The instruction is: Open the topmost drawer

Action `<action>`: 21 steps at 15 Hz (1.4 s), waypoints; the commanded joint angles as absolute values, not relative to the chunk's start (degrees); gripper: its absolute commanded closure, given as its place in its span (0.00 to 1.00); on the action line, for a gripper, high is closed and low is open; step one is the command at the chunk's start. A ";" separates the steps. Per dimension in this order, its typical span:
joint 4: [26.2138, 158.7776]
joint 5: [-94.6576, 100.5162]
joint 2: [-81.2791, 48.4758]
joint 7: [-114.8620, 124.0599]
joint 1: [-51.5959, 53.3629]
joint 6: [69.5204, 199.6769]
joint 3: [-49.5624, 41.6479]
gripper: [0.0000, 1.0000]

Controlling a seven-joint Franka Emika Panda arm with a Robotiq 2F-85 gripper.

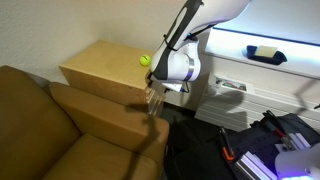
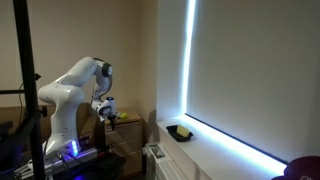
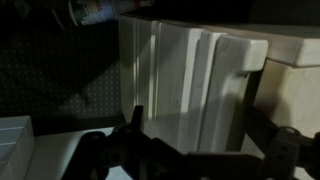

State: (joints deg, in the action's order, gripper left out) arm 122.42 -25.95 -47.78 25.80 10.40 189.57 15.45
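Two surfaces — one item each
Yellow-green ball (image 1: 145,60) on the tan cabinet top (image 1: 100,65); black-and-yellow object (image 1: 265,53) on the white ledge (image 1: 301,56).

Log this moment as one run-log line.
stage: approach | gripper: open, at cabinet front | topmost drawer: state unclear | ball: on cabinet top

Topmost drawer (image 1: 148,86), light tan wood, thin flat front, uppermost on the boxy cabinet (image 1: 100,68), just under its top edge, level, dim, whether shut or slightly out unclear
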 commanded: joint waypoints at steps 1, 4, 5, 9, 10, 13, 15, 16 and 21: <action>119.57 -25.52 -50.92 26.15 10.60 188.47 15.22 0.00; 118.24 -25.92 -52.59 26.49 11.29 189.34 14.91 0.00; 118.13 -25.60 -53.19 26.30 9.94 190.08 16.08 0.00; 119.28 -23.80 -56.67 26.51 -1.71 196.77 26.55 0.00; 119.75 -22.81 -58.09 26.95 -4.21 198.98 28.52 0.00; 116.70 -19.97 -60.23 28.34 -5.57 199.41 28.37 0.00; 115.47 -19.22 -61.08 28.23 -4.80 199.21 27.59 0.00; 114.48 -18.71 -61.74 27.92 -4.68 198.85 27.58 0.00; 114.79 -16.95 -62.01 26.51 -3.20 198.79 26.26 0.00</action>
